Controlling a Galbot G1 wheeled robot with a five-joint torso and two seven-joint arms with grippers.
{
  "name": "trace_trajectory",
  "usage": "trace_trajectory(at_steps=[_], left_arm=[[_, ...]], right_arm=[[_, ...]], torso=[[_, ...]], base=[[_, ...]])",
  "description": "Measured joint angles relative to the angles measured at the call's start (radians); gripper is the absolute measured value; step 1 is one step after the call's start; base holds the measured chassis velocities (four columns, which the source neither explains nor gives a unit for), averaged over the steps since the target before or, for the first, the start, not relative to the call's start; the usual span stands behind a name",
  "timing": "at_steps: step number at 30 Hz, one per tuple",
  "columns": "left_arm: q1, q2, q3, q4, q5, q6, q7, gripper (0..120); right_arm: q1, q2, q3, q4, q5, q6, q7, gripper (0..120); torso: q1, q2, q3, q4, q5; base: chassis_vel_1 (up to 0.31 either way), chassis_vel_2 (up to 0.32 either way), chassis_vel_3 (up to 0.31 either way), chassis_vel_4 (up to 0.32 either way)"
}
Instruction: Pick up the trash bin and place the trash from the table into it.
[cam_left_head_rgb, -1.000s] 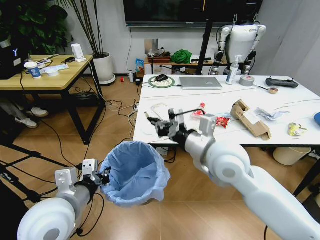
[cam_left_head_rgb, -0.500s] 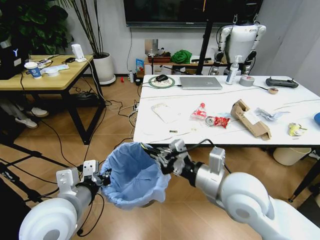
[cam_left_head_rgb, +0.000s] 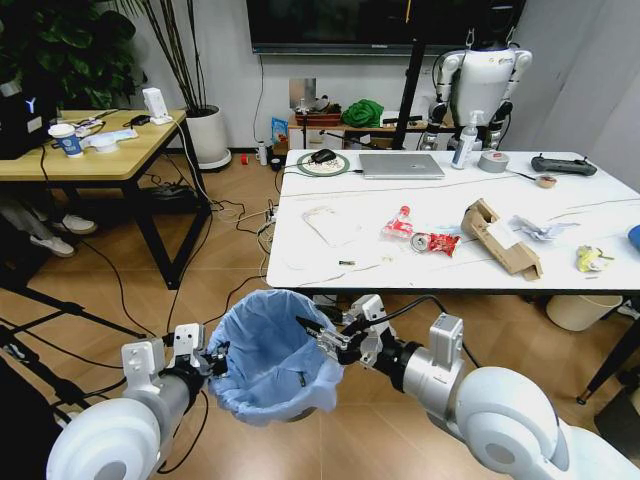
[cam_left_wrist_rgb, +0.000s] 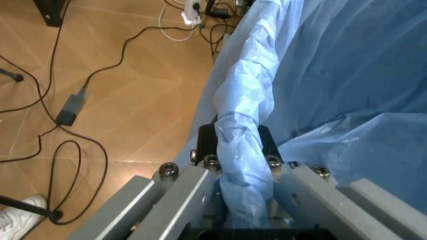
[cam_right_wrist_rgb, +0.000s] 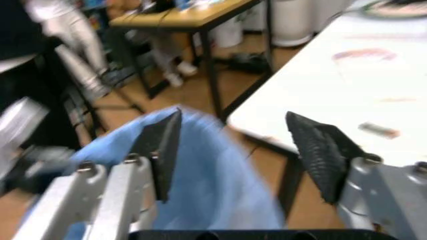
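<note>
Trash bin (cam_left_head_rgb: 268, 352), small, round and lined with a crinkled light-blue plastic bag folded over its rim, hangs off the floor in front of the near edge of the large white marble-look table (cam_left_head_rgb: 330, 255) with black legs. The left gripper (cam_left_head_rgb: 211, 358) holds it at the rim on the robot's left side; in the left wrist view its fingers (cam_left_wrist_rgb: 207, 142) are clamped on a bunched roll of the blue liner (cam_left_wrist_rgb: 250, 125). The right gripper (cam_left_head_rgb: 327, 339) sits at the opposite side of the rim, over the bin's opening, and in the right wrist view its two black ribbed fingers (cam_right_wrist_rgb: 320, 152) stand wide apart with nothing between them and the blue bag (cam_right_wrist_rgb: 213, 185) below. Inside the bin a small dark object lies on the blue liner; any other contents are too hard to tell. On the table lie a red-labelled plastic bottle (cam_left_head_rgb: 398, 223), a crushed red drink can (cam_left_head_rgb: 437, 242) just beside it, a torn brown cardboard box (cam_left_head_rgb: 498, 238), crumpled white paper (cam_left_head_rgb: 538, 228), a yellow wrapper (cam_left_head_rgb: 590, 259) and, at the far right edge, a blue paper cup (cam_left_head_rgb: 634, 237). Farther back on the tabletop rests a closed grey laptop (cam_left_head_rgb: 400, 165).
</note>
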Motion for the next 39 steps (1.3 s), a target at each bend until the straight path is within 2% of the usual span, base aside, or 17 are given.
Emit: trace_trajectory(at_steps=[5, 8, 11, 18, 23, 39], left_arm=[[0.014, 0.003, -0.006, -0.008, 0.017, 0.0, 0.021, 0], [0.019, 0.006, -0.007, -0.015, 0.019, 0.0, 0.028, 0], [0.02, 0.01, -0.007, -0.018, 0.019, 0.0, 0.029, 0], [0.02, 0.014, -0.01, -0.018, 0.011, 0.0, 0.031, 0], [0.022, 0.013, -0.011, -0.019, 0.001, 0.0, 0.03, 0], [0.062, -0.011, -0.015, -0.019, 0.001, 0.0, 0.027, 0]], right_arm=[[0.072, -0.004, 0.069, -0.104, 0.057, 0.002, 0.034, 79], [0.122, -0.002, 0.057, -0.199, 0.057, 0.017, 0.028, 93], [0.146, 0.004, 0.026, -0.264, 0.036, 0.031, 0.014, 98], [0.255, 0.056, -0.086, -0.437, -0.025, 0.037, -0.023, 100], [0.35, 0.098, -0.174, -0.534, -0.027, 0.024, 0.017, 99], [0.404, 0.14, -0.239, -0.635, -0.029, 0.022, 0.03, 89]], torso=[[0.0, 0.0, 0.0, 0.0, 0.0001], [0.0, 0.0, 0.0, 0.0001, 0.0001], [0.0, 0.0, 0.0, 0.0, 0.0], [0.0, 0.0, 0.0, 0.0, 0.0], [0.0, 0.0, 0.0, 0.0001, 0.0], [0.0, 0.0, 0.0, 0.0, -0.0001]], base=[[0.0, 0.0, 0.0, 0.0], [0.0, 0.0, 0.0, 0.0], [0.0, 0.0, 0.0, 0.0], [0.0, 0.0, 0.0, 0.0], [0.0, 0.0, 0.0, 0.0], [0.0, 0.0, 0.0, 0.0]])
